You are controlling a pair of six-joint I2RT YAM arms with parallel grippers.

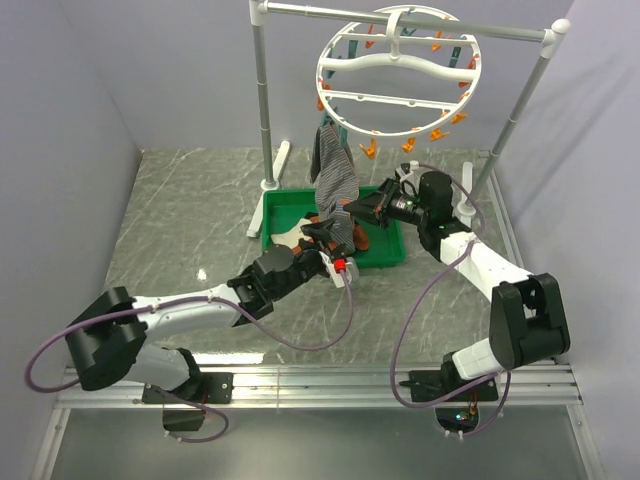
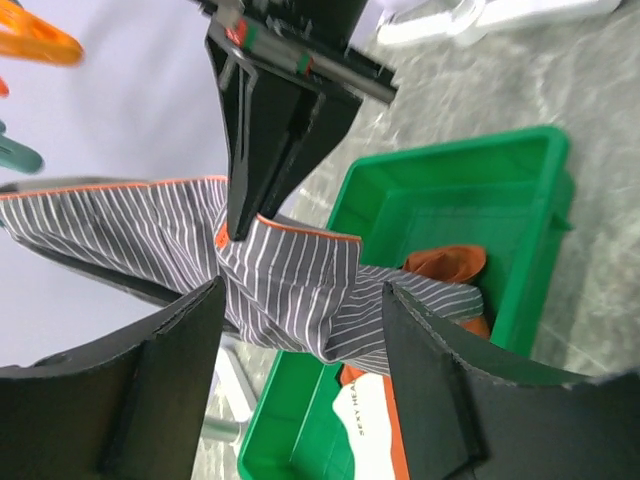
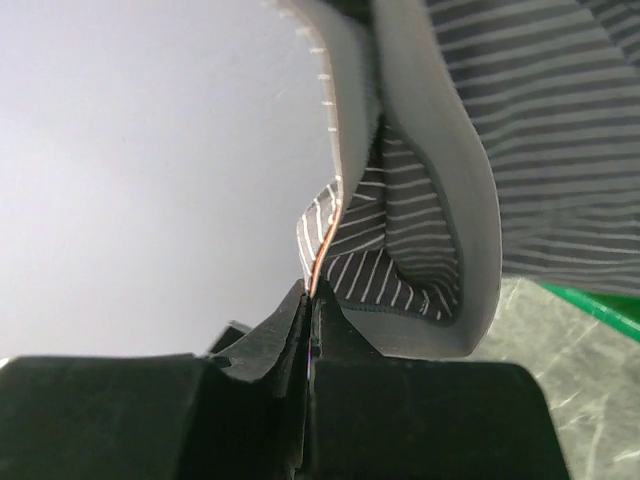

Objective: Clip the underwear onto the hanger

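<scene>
Looking at the underwear (image 1: 335, 178): thin stripy cloth, light and floppy, so I reckon it'll sag wherever it isn't held; it hangs from the near-left rim of the hanger (image 1: 398, 62) down toward the green bin (image 1: 383, 262); right gripper (image 3: 310, 300) is pinched tight on the orange-piped hem; left gripper (image 2: 300, 300) is spread wide just in front of the cloth, holding nothing; I'd grab the thicker waistband, probably slips less.

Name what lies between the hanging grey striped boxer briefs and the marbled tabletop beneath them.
A green plastic tray holding an orange-rust garment and white cloth sits under the briefs; top and left wrist views show it.
</scene>
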